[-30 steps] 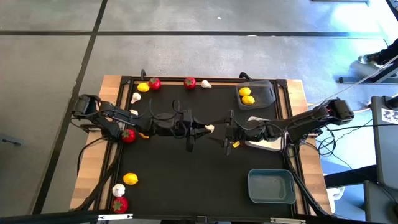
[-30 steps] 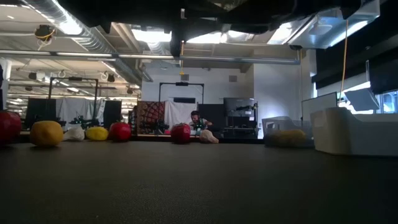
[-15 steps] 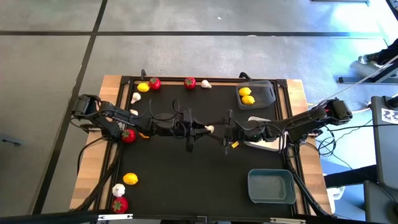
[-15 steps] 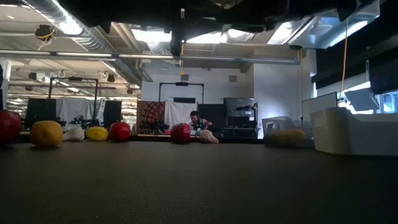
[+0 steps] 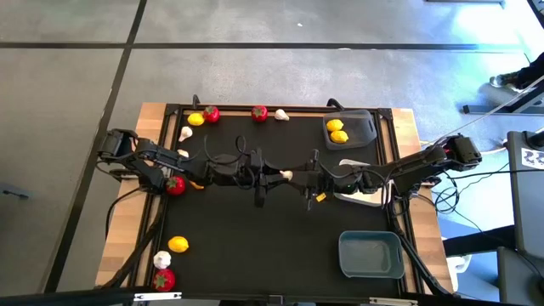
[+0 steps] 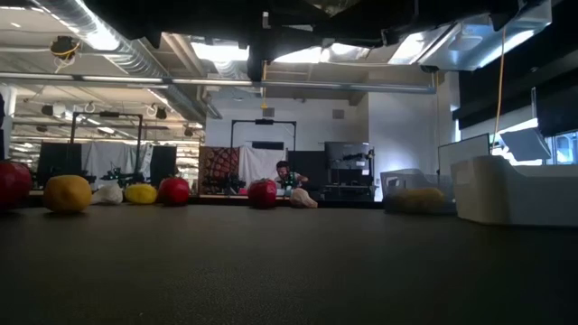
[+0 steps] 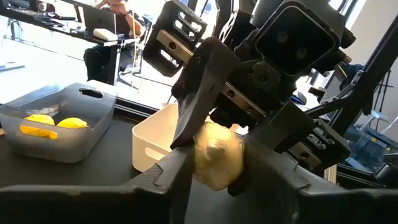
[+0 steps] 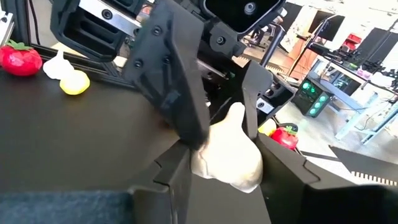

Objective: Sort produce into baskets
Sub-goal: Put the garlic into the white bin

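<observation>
Table: a black-topped table (image 5: 255, 238) carried everything.
Baskets: a blue-grey rounded plastic tray (image 5: 371, 255) lay in the table's bottom-right corner; a white plastic tray (image 5: 361, 194) sat under that arm; a dark grey plastic tray (image 5: 350, 128) held two yellow lemons (image 5: 337, 131).
Grippers: the left gripper (image 5: 276, 176) and right gripper (image 5: 299, 178) met at the table's middle.
Handover: both closed narrowly on one small white garlic-like bulb (image 5: 287, 176), above the table's centre, beside the white plastic tray.

Both arms meet at a white bulb (image 5: 287, 176) mid-table.
</observation>
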Robot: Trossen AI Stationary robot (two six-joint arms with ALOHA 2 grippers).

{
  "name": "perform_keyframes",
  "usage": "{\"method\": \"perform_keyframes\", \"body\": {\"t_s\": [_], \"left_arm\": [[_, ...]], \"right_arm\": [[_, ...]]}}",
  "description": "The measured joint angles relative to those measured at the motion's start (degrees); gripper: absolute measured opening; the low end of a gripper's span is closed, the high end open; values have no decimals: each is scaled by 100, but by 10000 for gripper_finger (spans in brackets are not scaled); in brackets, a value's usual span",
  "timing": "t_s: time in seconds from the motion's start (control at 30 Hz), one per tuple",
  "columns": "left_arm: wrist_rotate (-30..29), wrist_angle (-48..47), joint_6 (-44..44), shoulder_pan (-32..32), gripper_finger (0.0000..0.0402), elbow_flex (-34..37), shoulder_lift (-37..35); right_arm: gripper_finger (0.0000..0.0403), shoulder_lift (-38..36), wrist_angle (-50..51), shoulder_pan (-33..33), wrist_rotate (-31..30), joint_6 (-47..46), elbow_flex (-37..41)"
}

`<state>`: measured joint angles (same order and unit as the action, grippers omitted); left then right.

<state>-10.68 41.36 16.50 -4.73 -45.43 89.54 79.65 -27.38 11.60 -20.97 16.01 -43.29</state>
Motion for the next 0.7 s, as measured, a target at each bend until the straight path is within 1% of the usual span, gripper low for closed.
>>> {"method": "perform_keyframes", "body": {"t_s": [0.17,0.33,0.5,0.7], "left_arm": [[42,-219,-77,0,199,0,-79],[1,-1194,-78,139,220,0,-480],[-2,-2167,-53,273,218,0,-809],[-6,-2658,-45,302,214,0,-845]], "right_arm": [[152,-65,142,0,18,-54,-2],[153,-484,793,7,-141,-277,-4],[153,-1104,2075,7,-213,-914,-5],[153,-1924,3931,7,-195,-2062,-7]]}}
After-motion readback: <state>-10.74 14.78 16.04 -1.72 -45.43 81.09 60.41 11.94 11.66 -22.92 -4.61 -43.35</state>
